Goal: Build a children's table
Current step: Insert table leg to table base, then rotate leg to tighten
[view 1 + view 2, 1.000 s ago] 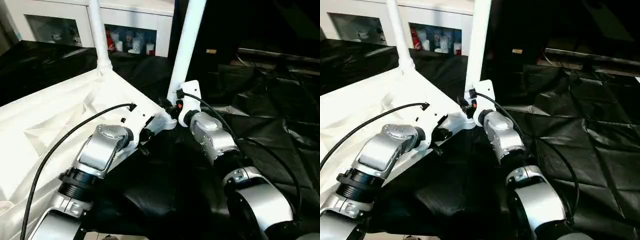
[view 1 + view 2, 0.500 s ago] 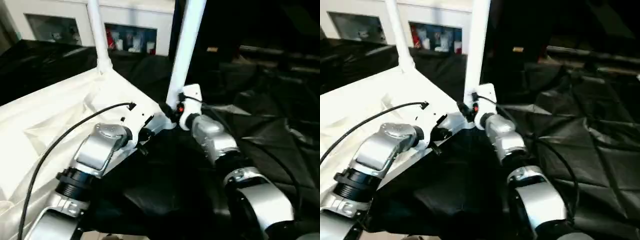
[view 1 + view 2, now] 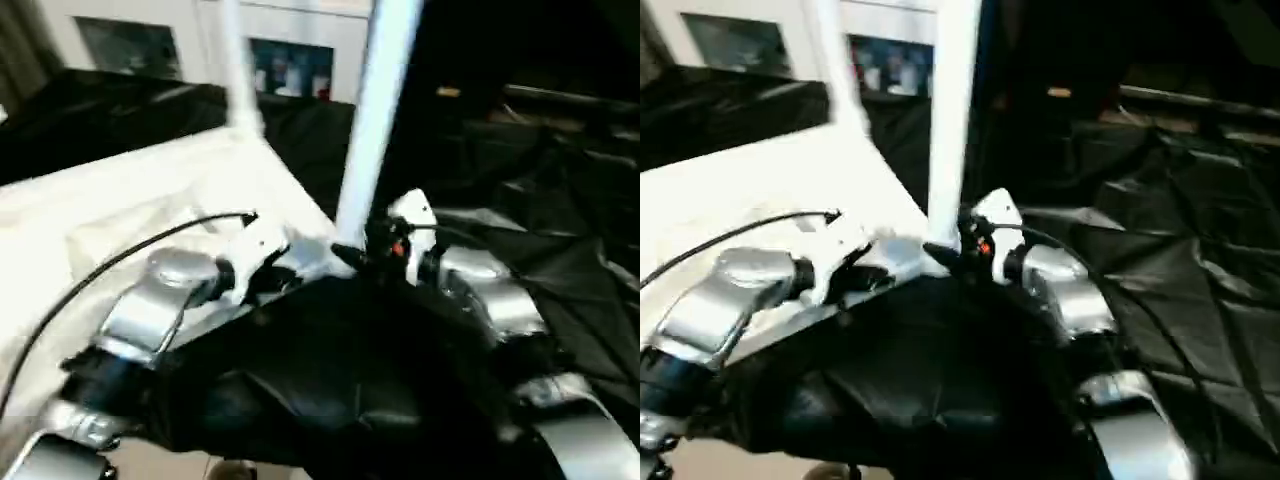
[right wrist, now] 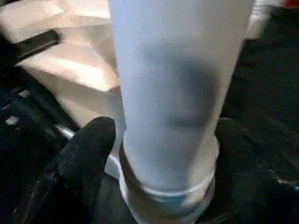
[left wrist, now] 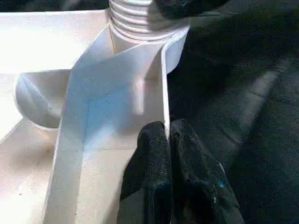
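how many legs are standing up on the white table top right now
2. One leg rises at the near corner, with the right gripper around its base. A second leg stands at the far corner. The top runs out of frame, so others may be hidden.

Black-draped work table [image 3: 560,250] before a white glass-door cabinet [image 3: 290,50].

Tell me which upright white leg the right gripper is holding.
The nearer leg, at the tabletop's near corner: the right gripper has a finger on each side of its base. The farther leg stands untouched.
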You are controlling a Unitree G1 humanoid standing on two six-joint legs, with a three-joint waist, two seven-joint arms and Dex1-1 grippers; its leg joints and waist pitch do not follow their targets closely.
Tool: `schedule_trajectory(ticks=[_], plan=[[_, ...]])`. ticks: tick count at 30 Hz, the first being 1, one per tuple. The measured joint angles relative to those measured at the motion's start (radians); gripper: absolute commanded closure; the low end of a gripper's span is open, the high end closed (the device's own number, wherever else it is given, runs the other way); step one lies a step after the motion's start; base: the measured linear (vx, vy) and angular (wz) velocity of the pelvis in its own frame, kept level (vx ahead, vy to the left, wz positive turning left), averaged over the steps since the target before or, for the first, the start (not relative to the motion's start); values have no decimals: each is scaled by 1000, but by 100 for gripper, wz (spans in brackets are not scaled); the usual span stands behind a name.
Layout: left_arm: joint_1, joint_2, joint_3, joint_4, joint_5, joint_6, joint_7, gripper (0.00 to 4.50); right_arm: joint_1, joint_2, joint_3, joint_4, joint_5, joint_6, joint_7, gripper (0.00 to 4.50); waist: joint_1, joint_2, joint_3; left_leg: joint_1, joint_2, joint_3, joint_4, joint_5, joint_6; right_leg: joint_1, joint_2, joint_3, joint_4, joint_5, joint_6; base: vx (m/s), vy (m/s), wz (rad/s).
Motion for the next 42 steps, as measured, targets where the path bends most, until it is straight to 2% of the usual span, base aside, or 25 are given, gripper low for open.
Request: schedule_trajectory(ticks=[7,8,17,28,33,35,37,42], plan=[[26,50,-7,3,-22,-70,-91,450,41,-75,35,-92,30,42,145,85,8,0,0,1,1,0,6,0,-1,0,0,0,8,1,0,0,0,0],[27,53,-8,4,-22,-76,-97,450,41,-74,37,-92,27,38,148,110,8,0,0,1,1,0,8,0,-1,0,0,1,10,1,0,0,0,0],[45,55,-10,7,-22,-101,-109,450,38,-70,73,-72,-24,8,130,174,6,-1,-1,1,1,0,17,0,-1,0,-1,1,15,2,0,0,0,0],[41,41,-9,43,-18,-124,-93,450,38,-49,67,-43,-33,-6,98,180,5,-1,-1,2,1,0,19,1,-1,2,-1,2,17,4,-1,0,0,0],[-24,-59,-6,137,23,-92,53,450,39,60,-12,24,-29,21,-133,181,4,-1,-2,4,1,-1,23,3,0,8,-1,3,15,8,0,0,0,0],[-41,-100,-5,163,37,-67,105,450,33,97,-35,46,-37,34,-224,181,2,0,-2,9,1,-1,23,2,0,17,-1,3,14,5,5,0,0,0],[-63,-147,2,199,53,-40,170,450,7,149,-63,94,-49,38,-334,181,-1,0,-2,19,1,-1,23,2,0,22,-1,3,13,5,6,0,0,0],[-92,-241,16,242,80,11,299,450,-61,224,-101,202,-70,30,-533,181,-11,4,-7,21,0,-4,23,2,0,26,-1,2,10,5,6,0,0,0]])
